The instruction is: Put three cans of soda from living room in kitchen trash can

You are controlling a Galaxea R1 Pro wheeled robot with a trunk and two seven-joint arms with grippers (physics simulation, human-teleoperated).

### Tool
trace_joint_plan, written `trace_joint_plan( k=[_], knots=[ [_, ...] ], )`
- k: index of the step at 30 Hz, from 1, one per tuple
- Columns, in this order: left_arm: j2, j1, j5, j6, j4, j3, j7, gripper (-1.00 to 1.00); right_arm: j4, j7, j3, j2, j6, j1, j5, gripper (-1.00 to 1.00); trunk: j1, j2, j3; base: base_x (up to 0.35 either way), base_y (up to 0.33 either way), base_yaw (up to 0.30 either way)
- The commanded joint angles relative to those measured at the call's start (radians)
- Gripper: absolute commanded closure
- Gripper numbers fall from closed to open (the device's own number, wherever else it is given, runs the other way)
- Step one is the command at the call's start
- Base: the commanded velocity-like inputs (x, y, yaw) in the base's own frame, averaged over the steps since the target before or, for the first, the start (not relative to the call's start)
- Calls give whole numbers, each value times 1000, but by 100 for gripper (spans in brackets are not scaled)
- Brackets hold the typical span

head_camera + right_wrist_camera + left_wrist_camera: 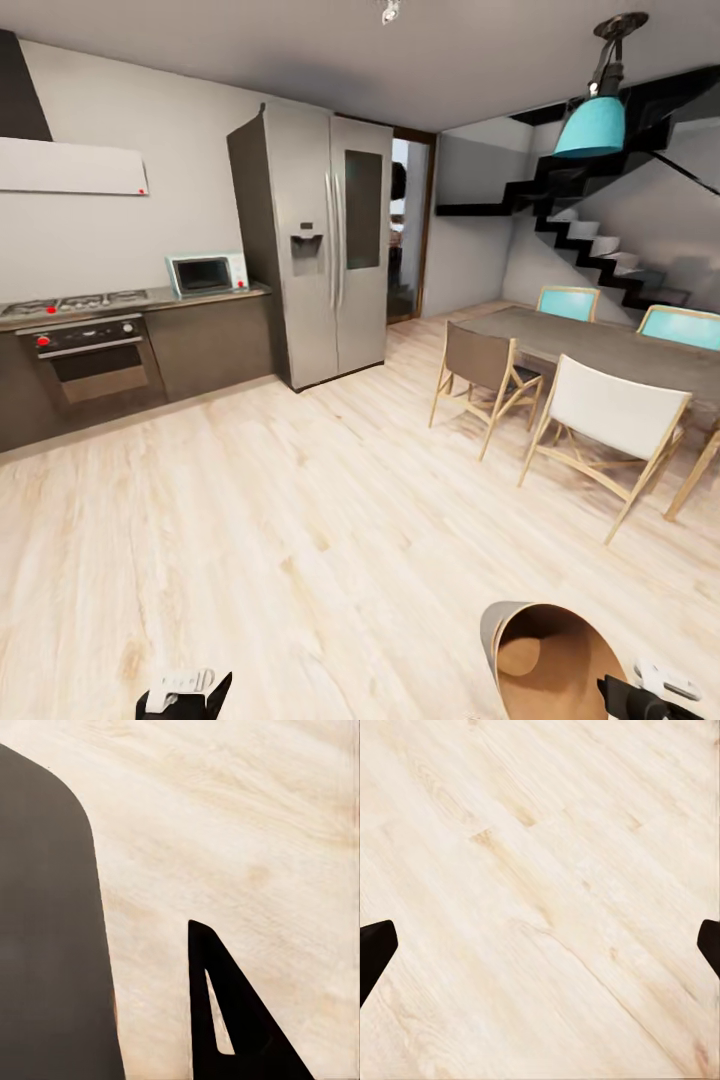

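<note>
Tash can point(520, 625) seen tipped on kitchen floor point(300, 500) (coppery inside exposed), beside right gripper point(640, 695), grip state indeterminable. Left gripper point(540, 945) spread wide, nothing held.

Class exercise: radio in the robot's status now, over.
Left gripper open over bare wood floor. Right gripper beside trash can, state unclear. Nothing blocking the bin.

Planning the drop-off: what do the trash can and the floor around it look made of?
Trash can: smooth pale grey outside, glossy coppery-brown inside with sheen, probably metal or plastic. Floor: light wood planks, with visible grain and knots, matte.
</note>
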Motion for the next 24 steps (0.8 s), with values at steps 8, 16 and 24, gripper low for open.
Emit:
trace_joint_plan(
  k=[8, 16, 24],
  knots=[
    [0, 0, 0, -1, 0, 0, 0, -100, -1, 0, -4, 2, 0, -1, -7, 100, 0, 0, 1, -62, -298, -31],
    [0, 0, 0, 0, 0, 0, -1, -100, -1, -1, -6, 1, 0, -1, -10, 100, 0, 0, 2, 62, -125, -210],
    [0, -1, 0, -1, 0, 0, -2, -100, -2, -1, -8, 1, 0, -1, -10, 100, 0, 0, 7, 186, -96, -243]
  ],
)
